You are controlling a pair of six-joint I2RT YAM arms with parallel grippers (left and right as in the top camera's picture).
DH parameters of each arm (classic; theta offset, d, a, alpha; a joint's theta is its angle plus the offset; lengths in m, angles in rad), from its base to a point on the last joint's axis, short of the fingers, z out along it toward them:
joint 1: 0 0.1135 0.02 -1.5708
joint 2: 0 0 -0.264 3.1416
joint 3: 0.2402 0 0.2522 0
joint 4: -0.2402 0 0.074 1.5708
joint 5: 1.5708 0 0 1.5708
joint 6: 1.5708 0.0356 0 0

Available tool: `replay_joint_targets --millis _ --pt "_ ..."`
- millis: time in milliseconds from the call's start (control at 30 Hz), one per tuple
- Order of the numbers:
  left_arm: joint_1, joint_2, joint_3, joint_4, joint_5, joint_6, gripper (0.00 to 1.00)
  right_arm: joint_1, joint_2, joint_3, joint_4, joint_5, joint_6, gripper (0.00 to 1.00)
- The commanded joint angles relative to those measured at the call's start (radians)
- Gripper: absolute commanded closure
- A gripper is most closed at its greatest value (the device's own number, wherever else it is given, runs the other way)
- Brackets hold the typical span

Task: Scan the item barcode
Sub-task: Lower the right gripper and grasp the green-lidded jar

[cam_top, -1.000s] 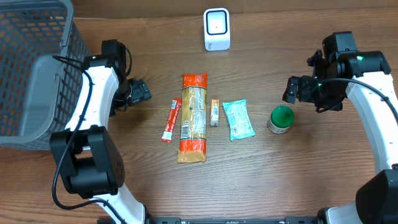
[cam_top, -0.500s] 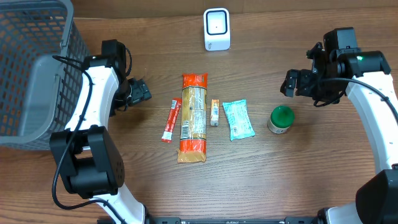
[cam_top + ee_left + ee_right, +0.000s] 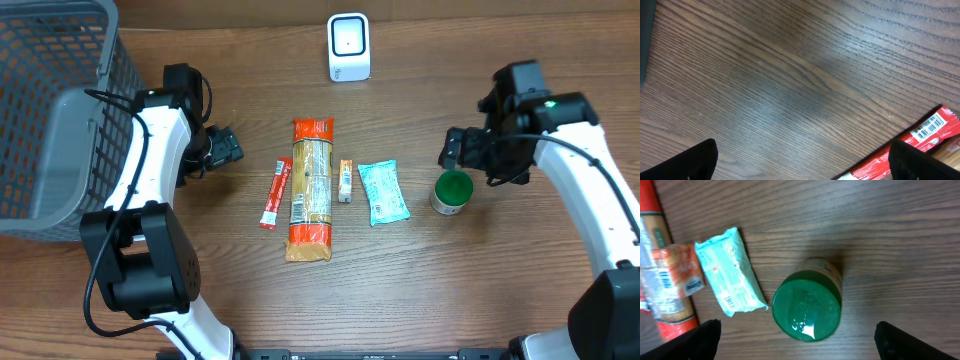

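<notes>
Wooden tabletop (image 3: 500,290), with the long pasta packet (image 3: 311,190) at centre as landmark. Grey basket (image 3: 50,110): far left of the packet. Left claw (image 3: 228,146): between basket and packet, fully spread, empty. Right claw (image 3: 455,152): well right of the packet, fully spread, empty, hanging over the green-lidded jar (image 3: 452,192). White scanner (image 3: 349,47): beyond the packet's far end. Teal pouch (image 3: 383,192) and small orange sachet (image 3: 345,180): right of the packet. Red stick sachet (image 3: 275,193): left of it.

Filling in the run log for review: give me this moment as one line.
left gripper: open, empty | right gripper: open, near green-lidded jar, not touching | scanner: nothing in front
</notes>
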Motion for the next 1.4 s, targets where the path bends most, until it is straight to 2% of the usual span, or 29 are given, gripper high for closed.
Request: replay_joint_targets --millis 0,267,500,667,767,867,933,1000,1067,1367 --pt "0.004 -0.017 -0.006 0.002 -0.005 0.027 0.00 0.035 0.000 -0.052 0.038 0.050 0.031 0.00" --pt "0.004 -0.017 -0.006 0.002 -0.005 0.027 0.00 0.101 0.000 -0.183 0.169 0.184 0.079 0.00" --pt "0.005 -0.017 -0.006 0.002 -0.005 0.027 0.00 0.105 0.000 -0.266 0.277 0.189 0.079 0.00" --pt "0.005 -0.017 -0.006 0.002 -0.005 0.027 0.00 0.105 0.000 -0.271 0.279 0.188 0.079 0.12" --pt "0.005 -0.017 -0.006 0.002 -0.005 0.027 0.00 0.105 0.000 -0.271 0.275 0.188 0.079 0.32" --pt "0.004 -0.017 -0.006 0.002 -0.005 0.027 0.00 0.105 0.000 -0.271 0.272 0.189 0.078 0.34" --pt "0.004 -0.017 -0.006 0.002 -0.005 0.027 0.00 0.105 0.000 -0.271 0.273 0.189 0.078 0.30" --pt "0.005 -0.017 -0.006 0.002 -0.005 0.027 0.00 0.105 0.000 -0.271 0.277 0.189 0.078 0.10" --pt "0.004 -0.017 -0.006 0.002 -0.005 0.027 0.00 0.105 0.000 -0.271 0.287 0.189 0.078 0.00" --pt "0.005 -0.017 -0.006 0.002 -0.005 0.027 0.00 0.105 0.000 -0.271 0.351 0.186 0.068 0.00"
